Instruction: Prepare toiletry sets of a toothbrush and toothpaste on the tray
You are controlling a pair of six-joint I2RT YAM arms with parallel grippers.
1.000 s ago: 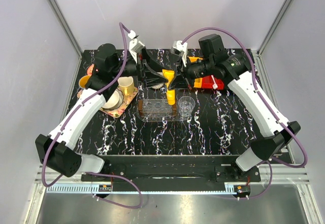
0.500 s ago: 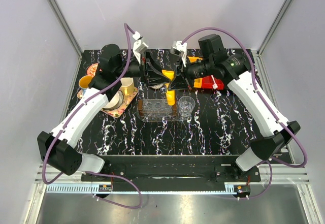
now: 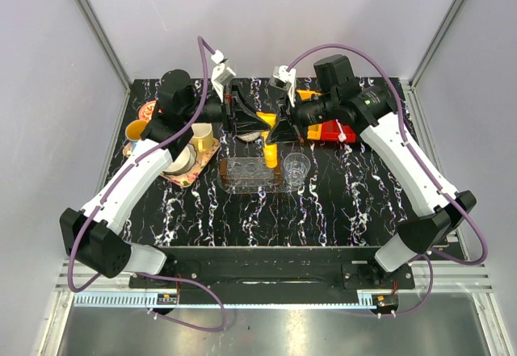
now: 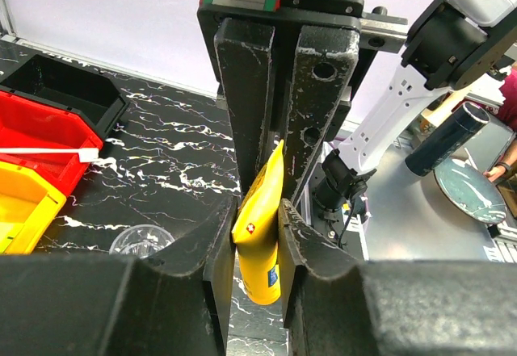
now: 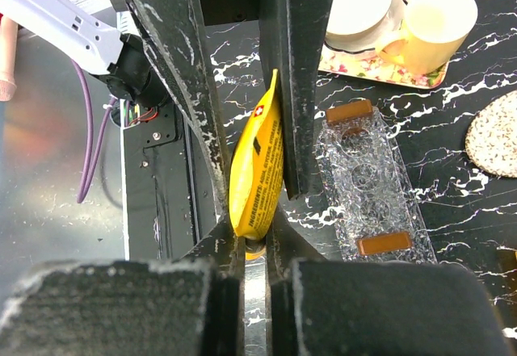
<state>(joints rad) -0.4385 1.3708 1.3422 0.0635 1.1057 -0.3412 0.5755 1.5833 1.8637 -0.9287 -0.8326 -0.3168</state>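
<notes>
The orange-yellow toothpaste [image 4: 260, 235] tube hangs in the air between both grippers, above the far end of the clear oval tray [image 5: 376, 186]. My right gripper [image 5: 255, 247] is shut on its cap end. My left gripper [image 4: 258, 243] has its jaws pressed on both flat sides of the other end. In the top view the left gripper [image 3: 257, 122] and right gripper [image 3: 275, 130] meet nose to nose at the toothpaste [image 3: 263, 117], with the tray [image 3: 250, 174] just in front. The white toothbrush [image 4: 48, 152] lies across the red bin [image 4: 40, 134].
A clear plastic cup [image 3: 296, 166] stands beside the tray's right end. A colourful square tray [image 3: 182, 162] with a yellow mug [image 3: 202, 136] and a white cup sits left. Red [image 3: 331, 134], yellow [image 4: 20, 211] and black [image 4: 69, 90] bins stand at the back right.
The left arm shifted only slightly at the tube held by the right gripper, and its jaws closed onto the tube. The right arm barely moved.
</notes>
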